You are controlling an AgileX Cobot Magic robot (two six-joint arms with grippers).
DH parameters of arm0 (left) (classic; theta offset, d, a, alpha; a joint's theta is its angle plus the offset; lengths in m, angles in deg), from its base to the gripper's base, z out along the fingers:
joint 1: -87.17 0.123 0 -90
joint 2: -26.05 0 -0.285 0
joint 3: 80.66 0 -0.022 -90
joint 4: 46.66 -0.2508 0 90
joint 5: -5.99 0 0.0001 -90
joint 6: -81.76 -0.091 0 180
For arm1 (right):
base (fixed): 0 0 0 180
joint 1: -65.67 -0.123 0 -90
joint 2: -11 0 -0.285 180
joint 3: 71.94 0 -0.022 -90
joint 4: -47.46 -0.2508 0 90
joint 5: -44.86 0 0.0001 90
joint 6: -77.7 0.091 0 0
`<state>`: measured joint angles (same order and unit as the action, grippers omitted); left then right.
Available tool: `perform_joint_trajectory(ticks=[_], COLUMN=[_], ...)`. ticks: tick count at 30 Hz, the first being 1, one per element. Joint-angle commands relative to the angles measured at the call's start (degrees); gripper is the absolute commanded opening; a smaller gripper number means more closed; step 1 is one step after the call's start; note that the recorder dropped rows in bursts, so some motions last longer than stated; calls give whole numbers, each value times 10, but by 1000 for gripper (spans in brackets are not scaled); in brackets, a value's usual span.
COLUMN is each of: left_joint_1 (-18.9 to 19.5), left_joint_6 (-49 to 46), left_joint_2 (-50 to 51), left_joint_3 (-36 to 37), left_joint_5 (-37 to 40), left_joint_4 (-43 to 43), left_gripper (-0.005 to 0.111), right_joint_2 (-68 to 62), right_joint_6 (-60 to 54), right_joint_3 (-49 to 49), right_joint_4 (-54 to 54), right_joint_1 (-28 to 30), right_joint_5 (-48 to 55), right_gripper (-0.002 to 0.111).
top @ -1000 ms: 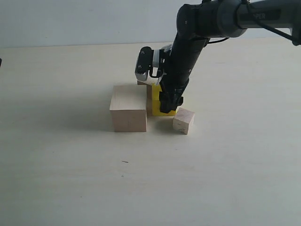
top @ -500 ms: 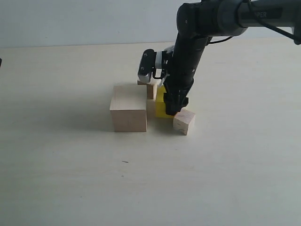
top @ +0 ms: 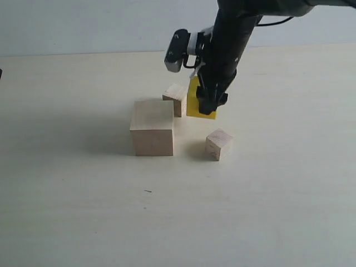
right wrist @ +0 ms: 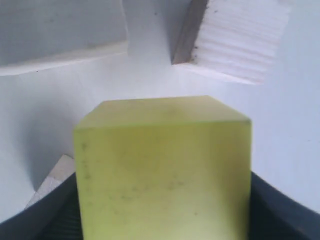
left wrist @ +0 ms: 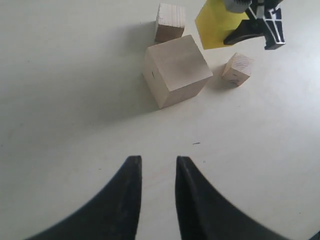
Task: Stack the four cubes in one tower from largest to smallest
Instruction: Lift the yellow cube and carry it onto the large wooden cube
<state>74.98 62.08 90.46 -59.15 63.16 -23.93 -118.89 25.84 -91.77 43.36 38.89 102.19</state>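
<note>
Four cubes are showing, none of them stacked yet.

1. Right gripper (top: 209,105): the jaws are pinching the yellow cube (top: 194,101) from two opposite sides. The arm is reaching down from above, and the cube is hanging clear of the table surface with its lower edge at a slight slant. In the right wrist view the yellow cube (right wrist: 162,170) is filling the space between the dark fingers (right wrist: 282,212), with bare table showing beneath it.

2. Left gripper (left wrist: 157,161): the jaws are standing slightly parted, leaving a narrow gap, and are holding nothing. This gripper is hovering over bare table, well apart from the cubes.

3. Large wood cube (top: 152,129): it is sitting flat on the table, to the left of the held yellow cube in the exterior view. Nothing is resting on its top face.

4. Far small wood cube (top: 176,99): it is sitting on the table just behind the far right corner of the large wood cube. Whether the two are touching cannot be told. The yellow cube is hanging just beside it.

5. Near small wood cube (top: 217,144): it is sitting on the table in front of the yellow cube, turned at an angle, and apart from the large wood cube.

Which small cube is the smaller one cannot be told.
</note>
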Motion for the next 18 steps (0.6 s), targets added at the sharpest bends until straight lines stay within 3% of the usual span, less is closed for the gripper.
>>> perform_joint_trajectory(ticks=[1,10,18], left_joint_1=[2,2,2], left_joint_6=[-1,-1,-1], left_joint_2=[-2,-2,-2], left_joint_3=[1,1,1], left_joint_5=[-4,-2,-2], left_joint_4=[3,5,6], left_gripper=[26,26,26], right_joint_2=[25,24,23], right_joint_6=[20,35,16], right_joint_3=[-41,-170,-188], right_joint_4=[13,-56,-62], right_joint_1=[2,1,-34], right_joint_5=[36,126,126], right_gripper=[0,0,0])
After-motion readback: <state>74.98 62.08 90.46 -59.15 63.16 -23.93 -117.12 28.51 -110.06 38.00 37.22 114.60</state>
